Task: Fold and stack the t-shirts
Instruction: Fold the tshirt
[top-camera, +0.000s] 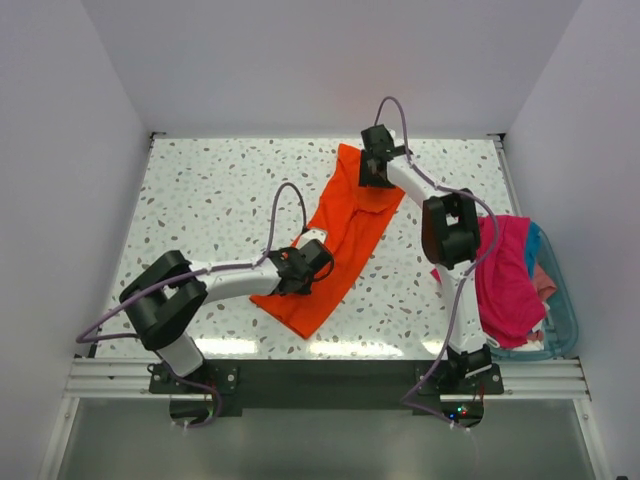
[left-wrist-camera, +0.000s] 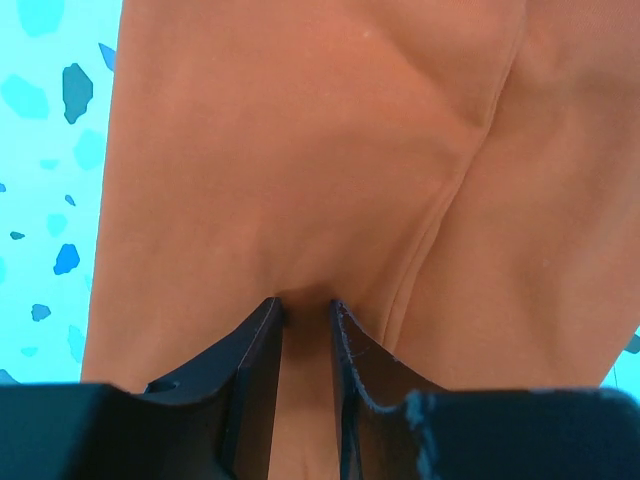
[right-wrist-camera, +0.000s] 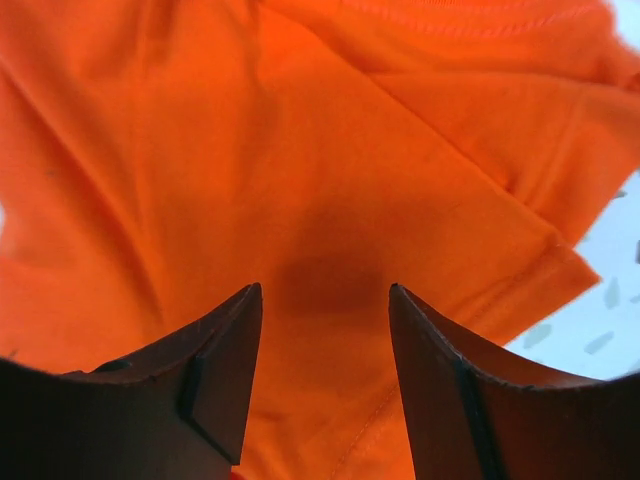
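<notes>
Top external view: orange t-shirt (top-camera: 350, 222) lies on the speckled table (top-camera: 200, 200) as a long strip. It runs diagonally from the far middle of the table down toward the near edge, left of centre. One layer is lapped over another along its length, and a fold edge crosses the middle.

Left wrist view: the shirt (left-wrist-camera: 300, 150) fills most of the frame, with a crease running down from the upper right. Left gripper (left-wrist-camera: 305, 300) has its tips pressed into the cloth. The jaws stand only narrowly apart, and a small pucker of cloth sits right at the tips. Cannot tell whether the cloth is actually clamped. Table (left-wrist-camera: 40, 150) shows along the left margin.

From above, the left gripper (top-camera: 300, 268) sits over the near left part of the strip.

Right wrist view: the shirt (right-wrist-camera: 300, 150) is rumpled, with a hemmed edge at the lower right over the table (right-wrist-camera: 610, 300). Right gripper (right-wrist-camera: 325, 290) has its jaws spread apart with nothing between them, and a dark shadow falls on the cloth in the gap. From above, the right gripper (top-camera: 373, 175) is at the far end of the strip.

Magenta-pink t-shirt (top-camera: 505, 275) hangs in a heap over the left rim of the teal bin (top-camera: 560, 335) at the table's right edge, well apart from the orange one. Paler pink t-shirt (top-camera: 545, 282) lies beside it inside the bin.
</notes>
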